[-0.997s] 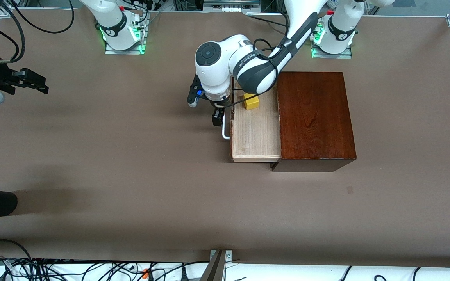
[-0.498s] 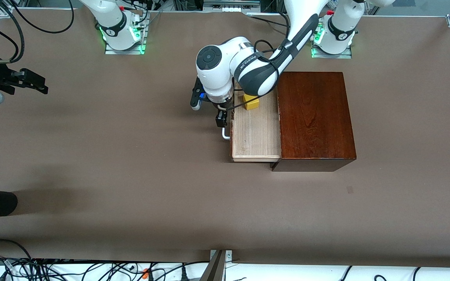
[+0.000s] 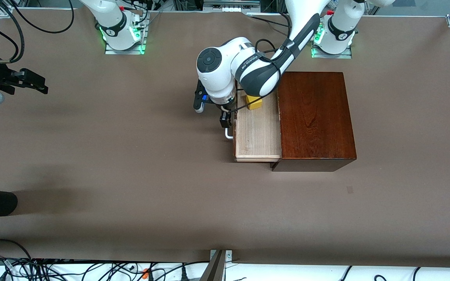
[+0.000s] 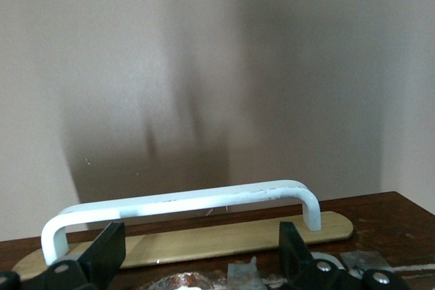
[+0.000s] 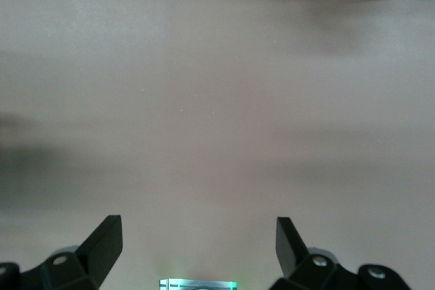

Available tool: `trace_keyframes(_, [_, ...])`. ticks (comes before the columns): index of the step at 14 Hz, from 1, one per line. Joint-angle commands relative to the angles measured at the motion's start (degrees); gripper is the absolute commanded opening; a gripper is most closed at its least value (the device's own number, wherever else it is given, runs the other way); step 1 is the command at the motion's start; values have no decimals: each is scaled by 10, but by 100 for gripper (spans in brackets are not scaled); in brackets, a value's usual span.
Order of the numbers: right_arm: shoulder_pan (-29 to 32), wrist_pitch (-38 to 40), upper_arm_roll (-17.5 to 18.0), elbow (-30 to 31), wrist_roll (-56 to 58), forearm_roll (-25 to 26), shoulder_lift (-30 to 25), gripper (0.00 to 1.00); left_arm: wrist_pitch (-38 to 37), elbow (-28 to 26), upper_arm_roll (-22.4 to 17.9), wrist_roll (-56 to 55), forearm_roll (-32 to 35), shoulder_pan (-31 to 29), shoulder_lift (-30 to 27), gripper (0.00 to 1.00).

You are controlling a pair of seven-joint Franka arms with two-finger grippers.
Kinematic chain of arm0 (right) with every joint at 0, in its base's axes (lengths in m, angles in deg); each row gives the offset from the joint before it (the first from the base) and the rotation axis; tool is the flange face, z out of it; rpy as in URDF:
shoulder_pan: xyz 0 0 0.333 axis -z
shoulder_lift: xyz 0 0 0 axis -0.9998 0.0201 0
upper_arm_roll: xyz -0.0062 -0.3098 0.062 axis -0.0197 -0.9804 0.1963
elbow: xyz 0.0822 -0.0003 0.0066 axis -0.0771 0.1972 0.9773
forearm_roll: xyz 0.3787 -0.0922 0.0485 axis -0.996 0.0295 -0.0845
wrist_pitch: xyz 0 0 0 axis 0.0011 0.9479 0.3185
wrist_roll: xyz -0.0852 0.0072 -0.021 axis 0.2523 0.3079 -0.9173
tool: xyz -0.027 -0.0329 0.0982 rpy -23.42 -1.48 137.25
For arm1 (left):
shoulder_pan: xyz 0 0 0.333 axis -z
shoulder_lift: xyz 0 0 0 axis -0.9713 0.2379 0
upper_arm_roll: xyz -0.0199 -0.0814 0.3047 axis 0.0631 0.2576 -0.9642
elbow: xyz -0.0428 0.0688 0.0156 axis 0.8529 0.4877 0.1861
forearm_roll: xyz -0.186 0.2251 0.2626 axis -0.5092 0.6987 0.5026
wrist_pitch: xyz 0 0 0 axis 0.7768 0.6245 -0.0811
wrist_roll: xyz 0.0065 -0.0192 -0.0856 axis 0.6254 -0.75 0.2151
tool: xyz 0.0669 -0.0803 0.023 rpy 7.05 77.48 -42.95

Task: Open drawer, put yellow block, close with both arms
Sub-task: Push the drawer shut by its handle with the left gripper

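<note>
While half-open, drawer (image 3: 257, 134) holds yellow block (image 3: 254, 103) | left pincer (image 3: 227, 121) at handle (image 4: 180, 208)

Nothing here can be read for certain. The only lettering is a short pale line of print on the dark grey band of the left arm (image 3: 251, 61), just above its wrist (it runs slantwise and is too small to spell out). A small round mark sits on the dark band of the left arm's base (image 3: 342, 36), and another on the right arm's base (image 3: 111, 32); neither shows legible characters. Both wrist views show no writing at all.
</note>
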Motion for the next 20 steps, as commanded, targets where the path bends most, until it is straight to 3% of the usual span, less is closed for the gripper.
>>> trace_keyframes(1, [11, 7, 9, -5, 6, 8, 0, 100, -76, -2, -13, 1, 39, -2, -8, 100])
trace_keyframes(5, [11, 8, 9, -5, 6, 8, 0, 100, -119, -2, -14, -24, 57, -2, -17, 100])
trace_keyframes(20, [11, 7, 9, -5, 6, 8, 0, 100, -164, -35, -16, -28, 74, -48, -31, 100])
